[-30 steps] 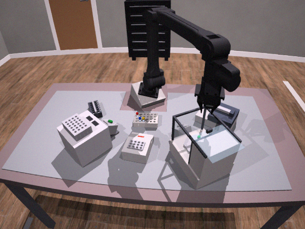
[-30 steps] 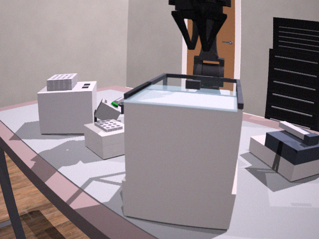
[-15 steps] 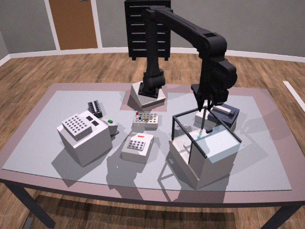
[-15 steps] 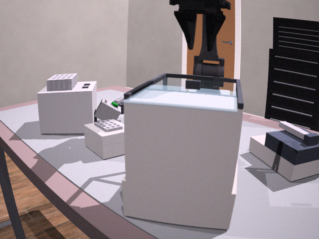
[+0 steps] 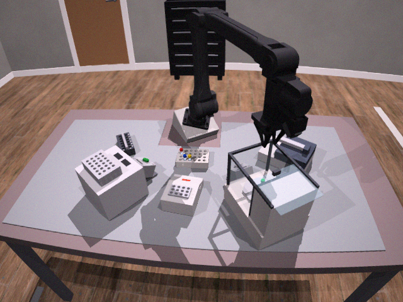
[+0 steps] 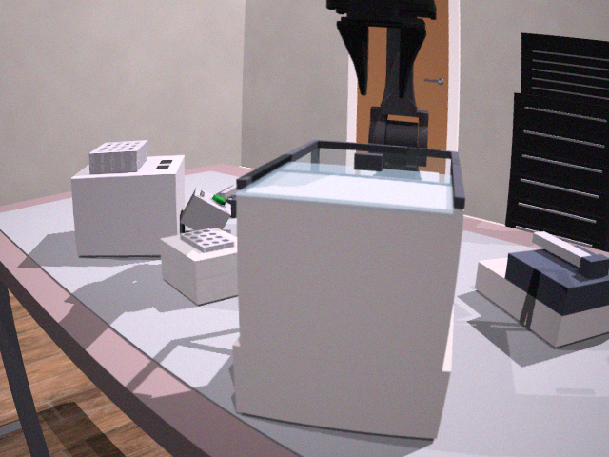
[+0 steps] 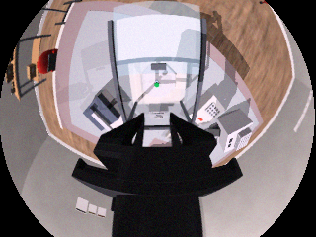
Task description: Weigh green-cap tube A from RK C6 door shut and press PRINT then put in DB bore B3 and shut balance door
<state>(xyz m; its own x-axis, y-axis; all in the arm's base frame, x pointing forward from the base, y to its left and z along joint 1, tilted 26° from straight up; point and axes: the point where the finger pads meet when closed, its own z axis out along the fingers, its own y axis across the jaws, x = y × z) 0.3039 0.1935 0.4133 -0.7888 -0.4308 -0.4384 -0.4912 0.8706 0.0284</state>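
The gripper (image 5: 271, 141) hung above the balance (image 5: 279, 224), fingers set narrow and empty. The tube (image 5: 262, 179) was directly beneath them, standing upright inside the glass box, apparently on the pan, with its green cap up and its long axis in line with the fingers. The door (image 5: 291, 190) was slid back, its dark handle (image 5: 276, 172) just beyond the tube; closing it looked like the next move. The balance sat level on the mat (image 5: 97, 227), with the top frame tight around the opening.

Pink table (image 5: 357, 257) under grey mat (image 5: 58, 195); six stations on mat
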